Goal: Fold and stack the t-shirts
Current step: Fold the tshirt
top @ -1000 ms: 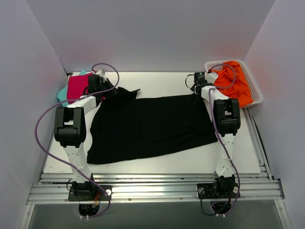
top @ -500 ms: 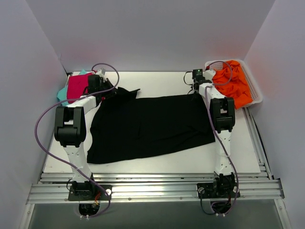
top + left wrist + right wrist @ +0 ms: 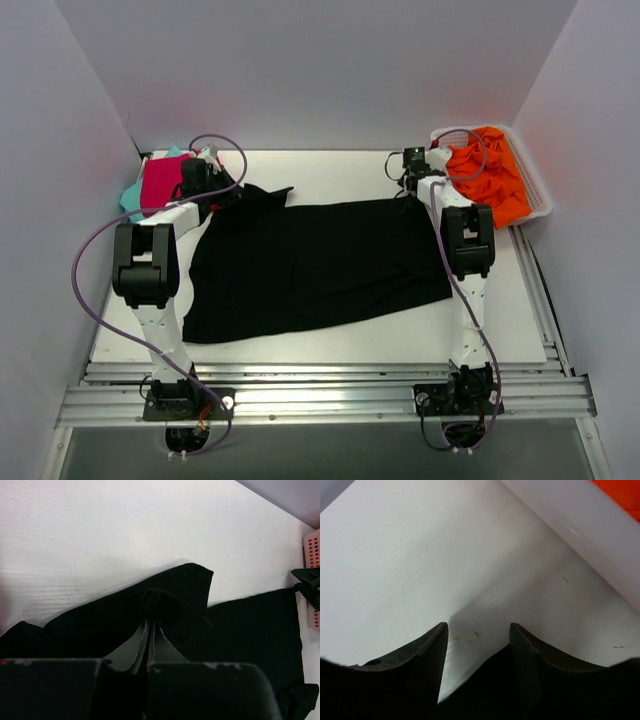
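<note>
Top view: the black t-shirt [image 3: 315,262] lies spread flat on the table [image 3: 340,170], with bare surface along its far and near edges. Left wrist view: the left gripper [image 3: 150,622] jaws are closed, pinching a raised fold of the shirt. Right wrist view: the right gripper [image 3: 476,626] jaws stand open at the shirt's edge.

The white surface [image 3: 330,170] is carrying a large black t-shirt [image 3: 320,265], which is lying spread across its middle. A magenta-pink shirt [image 3: 160,182] is resting over a teal shirt [image 3: 130,200] at the far left corner. A white basket [image 3: 541,206] is sitting at the far right corner, holding orange cloth [image 3: 495,180].
</note>
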Robot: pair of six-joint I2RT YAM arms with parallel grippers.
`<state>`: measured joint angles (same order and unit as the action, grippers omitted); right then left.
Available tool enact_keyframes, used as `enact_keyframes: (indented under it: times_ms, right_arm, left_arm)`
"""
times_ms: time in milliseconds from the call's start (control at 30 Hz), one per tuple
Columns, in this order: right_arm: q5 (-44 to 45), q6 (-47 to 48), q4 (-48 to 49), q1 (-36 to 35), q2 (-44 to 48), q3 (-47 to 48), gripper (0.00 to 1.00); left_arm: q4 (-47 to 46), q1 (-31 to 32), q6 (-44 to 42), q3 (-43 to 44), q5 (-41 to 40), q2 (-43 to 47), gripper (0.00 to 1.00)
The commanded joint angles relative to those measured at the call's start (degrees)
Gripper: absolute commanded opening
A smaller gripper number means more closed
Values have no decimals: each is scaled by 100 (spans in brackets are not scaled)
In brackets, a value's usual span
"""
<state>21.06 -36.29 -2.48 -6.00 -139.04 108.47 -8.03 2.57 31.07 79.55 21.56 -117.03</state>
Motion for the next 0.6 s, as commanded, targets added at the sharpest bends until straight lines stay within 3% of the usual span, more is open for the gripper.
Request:
enact_keyframes:
  times_ms: [0,433,567]
  right_arm:
    - [407,52,-1105,64,-18,-300,50]
    - [513,96,-1413,-59,-44,-361,48]
    - [417,123,-1431,-138,-79,-352,34]
  left_arm:
    - [-366,-37,4,-18,155,49,2]
    - [-444,-72,48,8,226,-48,2]
    - [-489,-90,92,-1,296,-100,2]
